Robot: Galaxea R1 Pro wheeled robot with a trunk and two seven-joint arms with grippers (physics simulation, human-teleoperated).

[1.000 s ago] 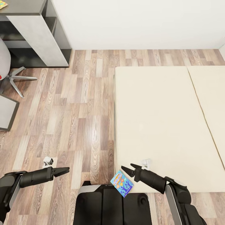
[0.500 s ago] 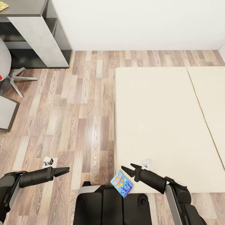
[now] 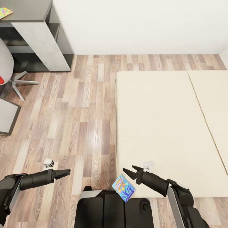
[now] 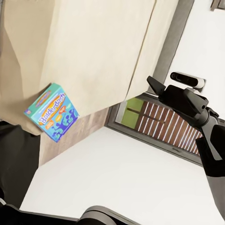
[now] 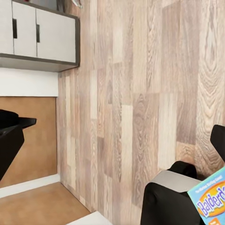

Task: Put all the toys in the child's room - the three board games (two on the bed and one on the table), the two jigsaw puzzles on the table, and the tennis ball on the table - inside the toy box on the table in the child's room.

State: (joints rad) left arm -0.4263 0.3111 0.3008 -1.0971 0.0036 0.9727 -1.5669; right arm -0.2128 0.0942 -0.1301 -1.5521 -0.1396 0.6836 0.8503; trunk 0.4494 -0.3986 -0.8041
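The fingers of the right gripper (image 3: 130, 170) stand apart and empty just beside the board game (image 3: 123, 187); those of the left gripper (image 3: 65, 173) look pressed together over the floor (image 3: 79, 110). The light blue box, lettered "Balderdash", lies at the bed's (image 3: 164, 126) near corner. A jigsaw puzzle (image 3: 4, 12) sits on the grey surface (image 3: 28, 9), well apart from the bed; a chair (image 3: 9, 72) stands beside it.

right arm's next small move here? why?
Probably hold the right gripper still beside the light blue board game, which lies tilted at the near corner of the bed, partly over the robot's base. The jaws look open and empty, pointing just past the box, but the arm has kept still while the view shifts. The left gripper looks shut over the floor.
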